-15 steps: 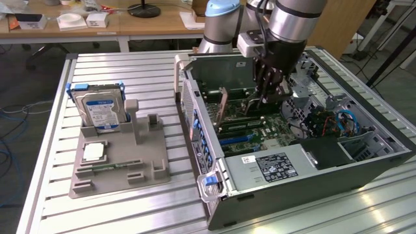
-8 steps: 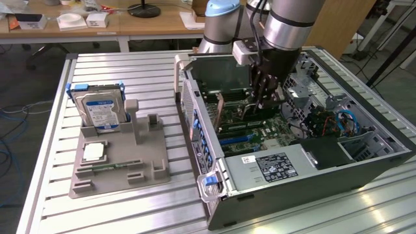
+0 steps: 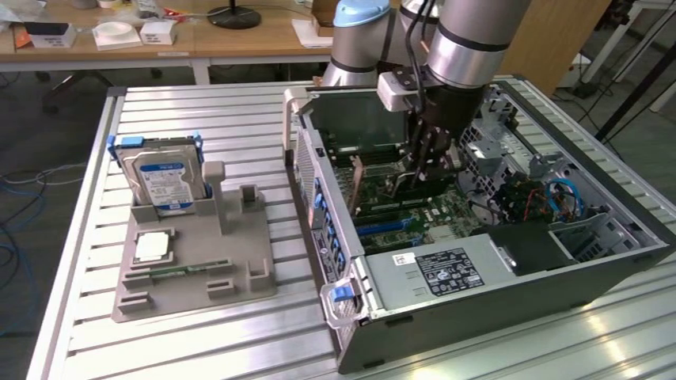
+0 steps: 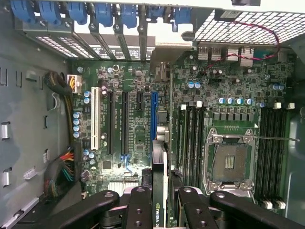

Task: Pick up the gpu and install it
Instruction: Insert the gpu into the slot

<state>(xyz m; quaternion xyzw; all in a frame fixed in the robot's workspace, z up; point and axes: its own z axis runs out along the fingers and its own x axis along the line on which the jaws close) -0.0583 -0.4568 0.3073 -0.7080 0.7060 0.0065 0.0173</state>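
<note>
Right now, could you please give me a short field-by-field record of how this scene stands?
end effector: inside the open computer case, shut on the gpu
gpu: held edge-on over the motherboard, in line with the blue expansion slot; seating cannot be told
CPU socket: empty
grey fixture: on the table, at the exterior view's left of the case
hard drive: upright in the fixture
processor: flat on the fixture
memory stick: lying in the fixture
</note>
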